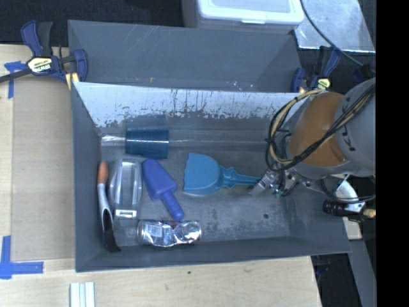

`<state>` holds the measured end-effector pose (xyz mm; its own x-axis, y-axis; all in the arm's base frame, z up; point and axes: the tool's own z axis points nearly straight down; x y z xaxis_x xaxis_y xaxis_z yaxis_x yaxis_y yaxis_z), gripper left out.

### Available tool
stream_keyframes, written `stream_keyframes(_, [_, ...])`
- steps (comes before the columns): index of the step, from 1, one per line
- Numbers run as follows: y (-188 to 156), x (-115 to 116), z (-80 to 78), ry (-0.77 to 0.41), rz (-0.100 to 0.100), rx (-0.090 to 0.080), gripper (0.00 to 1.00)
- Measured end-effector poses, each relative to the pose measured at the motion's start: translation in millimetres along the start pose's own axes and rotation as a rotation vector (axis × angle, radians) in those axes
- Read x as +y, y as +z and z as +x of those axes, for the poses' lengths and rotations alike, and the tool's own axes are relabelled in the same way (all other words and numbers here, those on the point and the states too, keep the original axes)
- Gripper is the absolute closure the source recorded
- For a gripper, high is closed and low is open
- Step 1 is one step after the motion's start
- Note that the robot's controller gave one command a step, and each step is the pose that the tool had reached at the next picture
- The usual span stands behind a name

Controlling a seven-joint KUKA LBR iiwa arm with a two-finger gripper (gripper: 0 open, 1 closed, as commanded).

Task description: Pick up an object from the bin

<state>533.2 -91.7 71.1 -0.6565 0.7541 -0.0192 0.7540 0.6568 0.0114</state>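
My gripper is low in the bin's right part, under the orange-covered wrist. It is at the tip of the handle of a light-blue scoop, which lies flat in the middle with its handle pointing right. Whether the handle is gripped cannot be made out. A dark-blue scoop lies slanted just left of the light-blue one.
A dark-blue cylinder with a clear sleeve lies by the back wall. A clear plastic piece and a black tool with an orange tip lie at the left. A crumpled silver wrapper sits by the front wall.
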Motion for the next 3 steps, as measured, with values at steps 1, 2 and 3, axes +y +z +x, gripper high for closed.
stream_keyframes(1, [0.0,12.3,8.3,-0.213,-0.001,-0.004,1.0])
stream_keyframes(2, [-1.4,7.5,8.0,-0.159,-0.001,-0.001,1.0])
stream_keyframes(3, [-1.5,44.3,24.1,-0.13,-0.002,-0.006,1.0])
